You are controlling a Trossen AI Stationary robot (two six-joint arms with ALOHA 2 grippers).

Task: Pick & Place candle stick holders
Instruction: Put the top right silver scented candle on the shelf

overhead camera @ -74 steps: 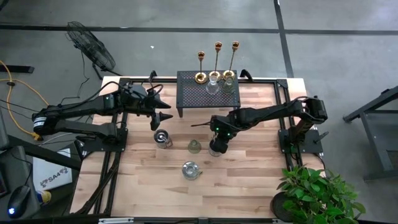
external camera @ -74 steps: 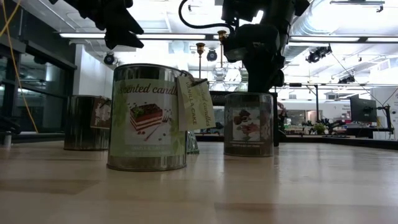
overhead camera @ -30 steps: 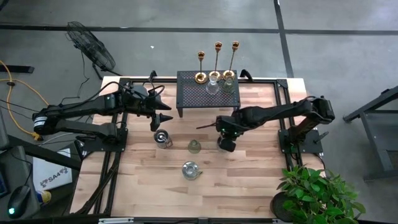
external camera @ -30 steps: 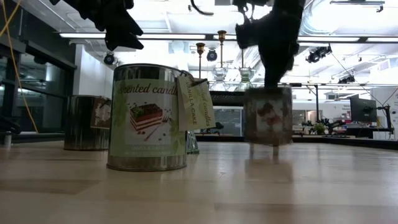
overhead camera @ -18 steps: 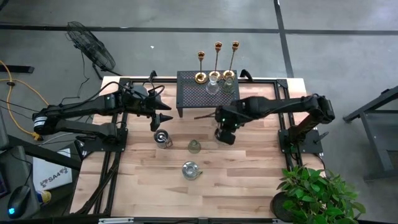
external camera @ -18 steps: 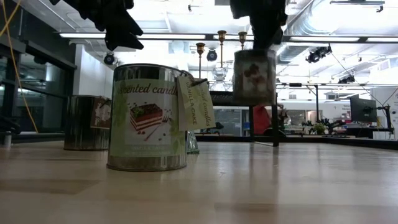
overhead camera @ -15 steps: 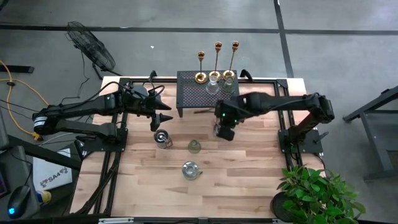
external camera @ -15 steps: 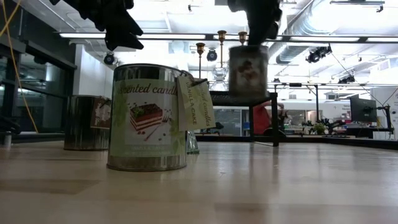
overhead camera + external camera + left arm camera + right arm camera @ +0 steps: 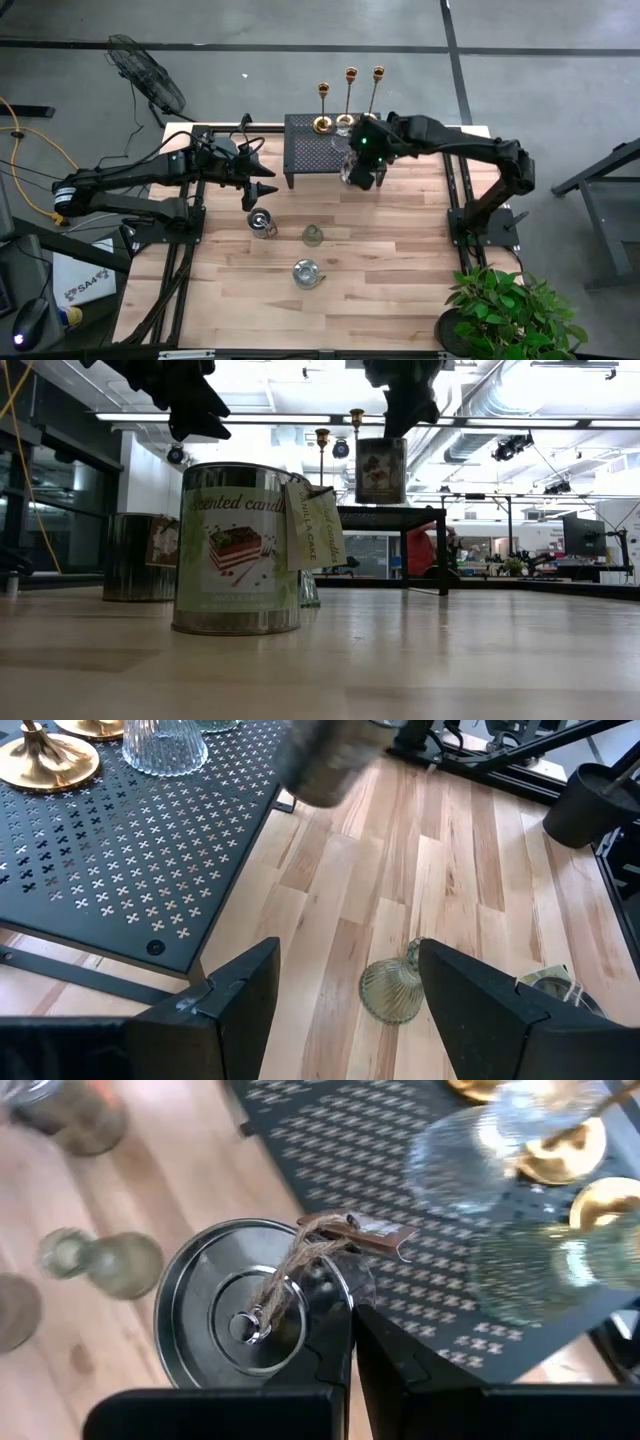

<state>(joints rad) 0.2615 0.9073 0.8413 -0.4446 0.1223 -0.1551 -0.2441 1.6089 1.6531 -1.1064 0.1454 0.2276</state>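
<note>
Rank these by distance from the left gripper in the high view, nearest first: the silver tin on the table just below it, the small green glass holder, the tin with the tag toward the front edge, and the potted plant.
From the left gripper:
1. Silver tin, just in front of it.
2. Green glass holder, mid-table.
3. Tagged tin, toward the front edge.
4. Potted plant, far front right corner.

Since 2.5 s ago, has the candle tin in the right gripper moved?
Yes. The candle tin was standing on the table; now it hangs in the right gripper, up by the black mesh stand.
</note>
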